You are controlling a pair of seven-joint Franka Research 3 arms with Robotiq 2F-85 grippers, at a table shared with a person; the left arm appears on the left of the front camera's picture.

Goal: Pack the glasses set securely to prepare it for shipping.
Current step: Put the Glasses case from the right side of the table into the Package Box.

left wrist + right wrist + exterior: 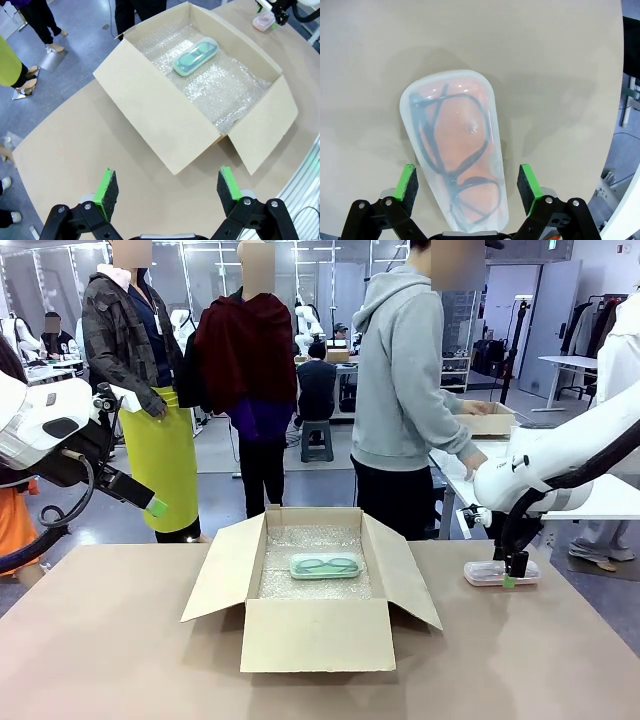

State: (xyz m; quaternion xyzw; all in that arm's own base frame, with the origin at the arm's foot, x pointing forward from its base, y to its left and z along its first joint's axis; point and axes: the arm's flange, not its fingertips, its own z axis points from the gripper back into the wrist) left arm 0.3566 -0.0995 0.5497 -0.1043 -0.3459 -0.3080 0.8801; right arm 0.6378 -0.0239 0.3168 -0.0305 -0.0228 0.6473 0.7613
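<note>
An open cardboard box [300,635] [165,125] stands mid-table, lined with bubble wrap [312,540] [222,92]. The mint green glasses case [325,566] [195,58] lies flat on that wrap. To the right of the box, the pale pink-white case [498,573] [452,145] [262,22] rests on the table, with black frames showing through it. My right gripper [510,578] [467,185] is down over it, open, its pads [407,182] on either side of the case's near end. High off the table's left side, my left gripper [152,504] [167,190] hangs open and holds nothing.
The box flaps [225,570] spread outward on both sides. A person in a grey hoodie [400,390] stands at the far side, hands at another carton [488,420] on a white side table. The brown table's curved edge [615,100] runs close beyond the pink case.
</note>
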